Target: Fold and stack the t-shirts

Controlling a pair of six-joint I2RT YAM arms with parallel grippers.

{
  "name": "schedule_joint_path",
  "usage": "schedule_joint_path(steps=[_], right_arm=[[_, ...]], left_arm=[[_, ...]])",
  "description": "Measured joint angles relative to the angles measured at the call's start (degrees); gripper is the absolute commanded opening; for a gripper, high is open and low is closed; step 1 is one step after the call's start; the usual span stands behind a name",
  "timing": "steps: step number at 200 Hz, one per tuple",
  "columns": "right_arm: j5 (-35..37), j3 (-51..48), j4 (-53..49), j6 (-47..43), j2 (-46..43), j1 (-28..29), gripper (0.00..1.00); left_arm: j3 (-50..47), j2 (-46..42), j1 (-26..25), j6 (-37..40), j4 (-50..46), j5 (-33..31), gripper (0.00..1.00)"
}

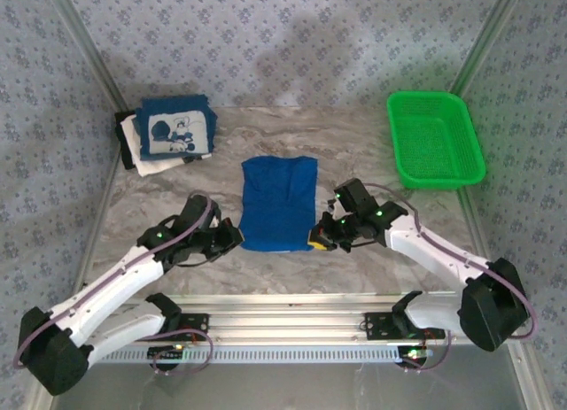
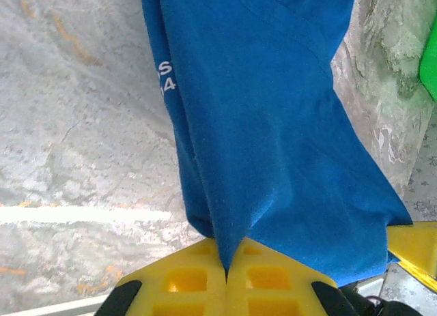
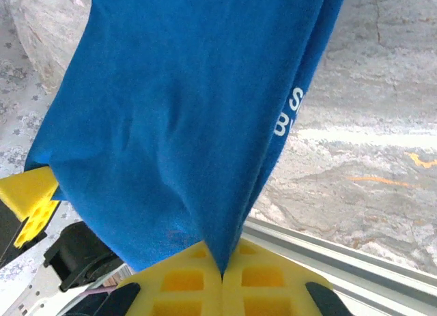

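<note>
Progress: folded tees (image 1: 168,134) sit stacked at far left of the table (image 1: 372,268), while the blue tee (image 1: 278,202) lies mid-table, narrowed lengthwise, its crosswise fold, I judge, not yet made. I hold the left hand (image 1: 232,236) and right hand (image 1: 317,239) each clenched on a near corner; wrist views add white lettering (image 2: 164,77) along its edge.

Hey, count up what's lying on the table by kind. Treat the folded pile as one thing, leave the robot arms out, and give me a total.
royal-blue t-shirt: 1
pile of folded t-shirts: 1
green mesh basket: 1
Total: 3
</note>
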Motion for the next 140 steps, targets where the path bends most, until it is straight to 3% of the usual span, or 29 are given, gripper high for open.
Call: schedule_joint_path(steps=[46, 140], right_arm=[[0.0, 6.0, -4.4, -1.0, 1.2, -1.0, 0.0], [-2.4, 22.4, -8.5, -9.1, 14.9, -9.7, 0.0]], left_arm=[[3.7, -0.8, 1.7, -2.0, -3.5, -1.0, 0.0], [17.4, 14.4, 12.2, 3.1, -2.8, 5.3, 0.0]])
